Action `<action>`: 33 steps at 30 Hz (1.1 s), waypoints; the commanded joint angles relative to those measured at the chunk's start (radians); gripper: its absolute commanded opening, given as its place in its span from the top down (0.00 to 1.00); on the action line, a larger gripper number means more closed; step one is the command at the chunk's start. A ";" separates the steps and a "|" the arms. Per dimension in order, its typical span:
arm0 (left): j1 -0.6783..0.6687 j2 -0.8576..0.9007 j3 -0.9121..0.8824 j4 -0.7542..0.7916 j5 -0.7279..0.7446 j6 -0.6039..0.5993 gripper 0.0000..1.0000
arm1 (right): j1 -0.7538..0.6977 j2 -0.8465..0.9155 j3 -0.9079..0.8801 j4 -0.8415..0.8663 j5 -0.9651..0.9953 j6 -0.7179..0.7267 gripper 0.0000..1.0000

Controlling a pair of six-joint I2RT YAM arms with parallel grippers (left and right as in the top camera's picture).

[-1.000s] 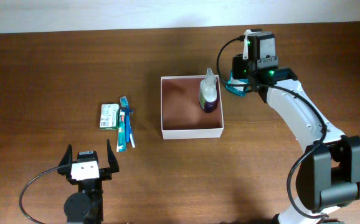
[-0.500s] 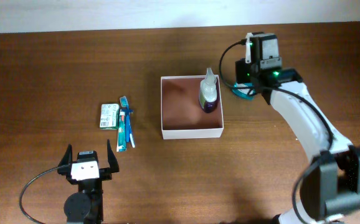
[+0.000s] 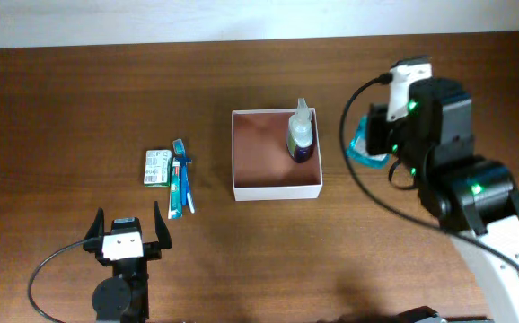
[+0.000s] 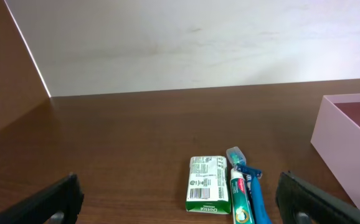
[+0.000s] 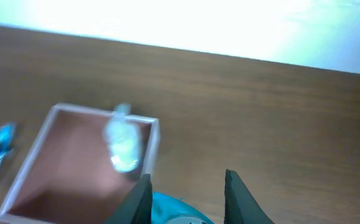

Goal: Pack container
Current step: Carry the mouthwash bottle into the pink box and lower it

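The container [image 3: 259,166] is seen at the middle of the table [image 3: 80,99], its white walls square to the table edge. A clear bottle [image 3: 301,135] with a purple base is stood inside it, in the far right corner. The right gripper [image 5: 187,176] is held to the right of the container, above the table. In the overhead view its fingers are hidden beneath the wrist housing. In the blurred wrist view the two dark fingers [image 5: 140,200] are set moderately apart on either side of a teal object [image 5: 170,208]. The object appears to be gripped, though it is cut off by the lower edge and cannot be identified. Part of it also shows in the overhead view, just right of the container's far right corner. The left gripper [image 4: 179,178] is parked at the near left with its claw spread wide and nothing held. Only its fingertips are caught in its own camera. Between them, farther off, a green-and-white packet [image 4: 207,185], a toothpaste tube [image 4: 241,199] and a blue toothbrush [image 4: 258,199] are laid side by side, well left of the container. Most of the print on them is too small to be read.
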 commanded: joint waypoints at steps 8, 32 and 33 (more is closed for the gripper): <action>0.002 -0.004 -0.006 0.000 0.011 0.017 0.01 | 0.219 0.072 0.015 0.009 -0.002 -0.033 0.81; 0.002 -0.004 -0.006 0.000 0.011 0.017 0.01 | 0.234 0.325 0.016 0.119 -0.146 -0.119 0.85; 0.002 -0.004 -0.006 0.000 0.011 0.017 0.01 | 0.234 0.322 0.016 0.119 -0.153 -0.119 0.85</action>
